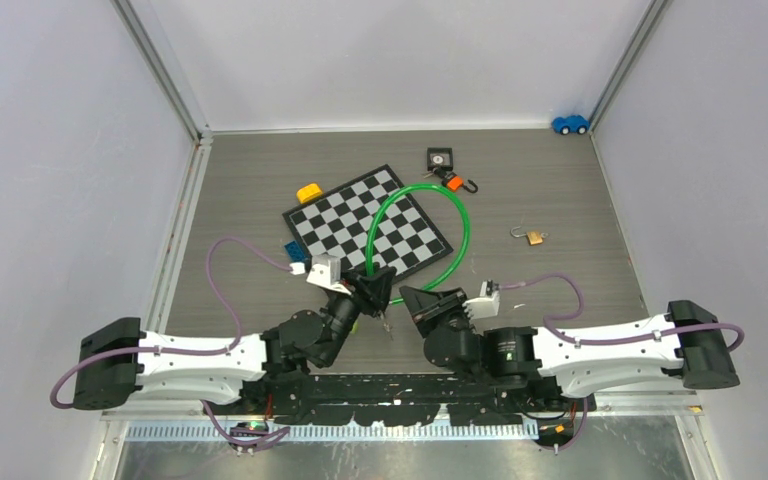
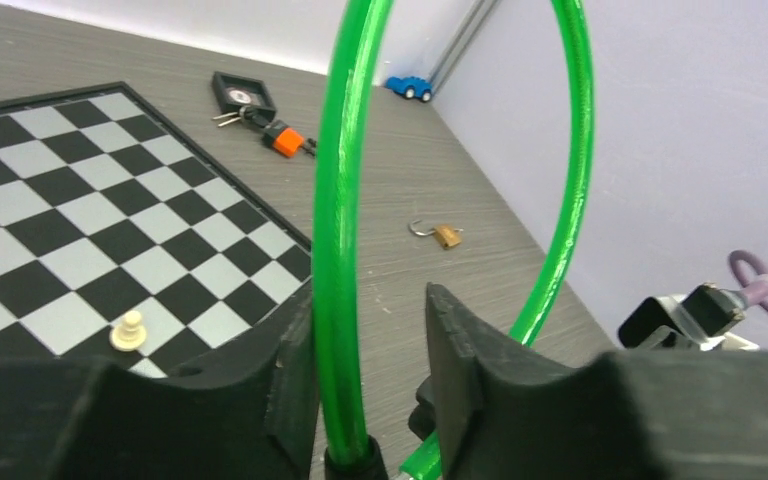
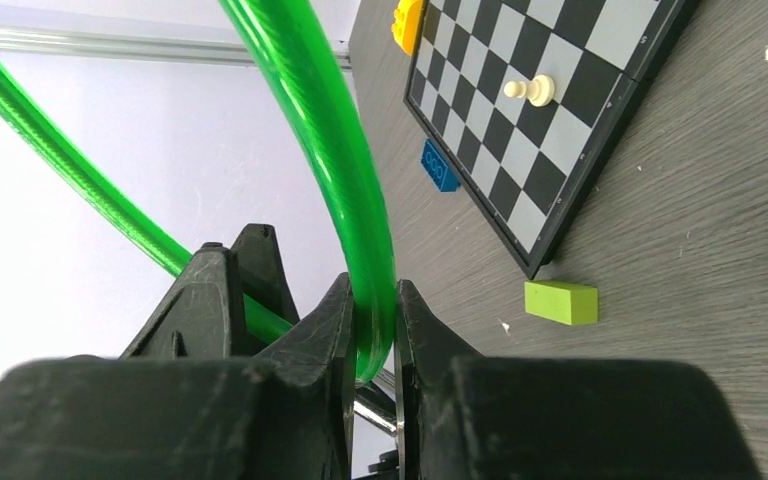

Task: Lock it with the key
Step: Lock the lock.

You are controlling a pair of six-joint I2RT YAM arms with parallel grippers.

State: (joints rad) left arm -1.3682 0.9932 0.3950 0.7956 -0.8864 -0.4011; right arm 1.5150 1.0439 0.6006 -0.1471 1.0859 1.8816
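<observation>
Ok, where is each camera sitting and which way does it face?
Top: above, behind the bases, looking down on the table; left arm and right arm show.
Left wrist: faces the far right corner; left claw open around the cable.
Right wrist: rolled sideways, faces left; right claw pinches the cable.
All share cable and chessboard.

A green cable [image 2: 338, 250] is seen looped upward between the parted fingers of the left claw [image 2: 370, 340], close against the left one. On the desk [image 2: 390, 180] are laid a chessboard [image 2: 110, 210] bearing a pawn [image 2: 129, 330], a padlock [image 2: 445, 236], keys [image 2: 228, 119] and a toy car [image 2: 408, 87].
</observation>
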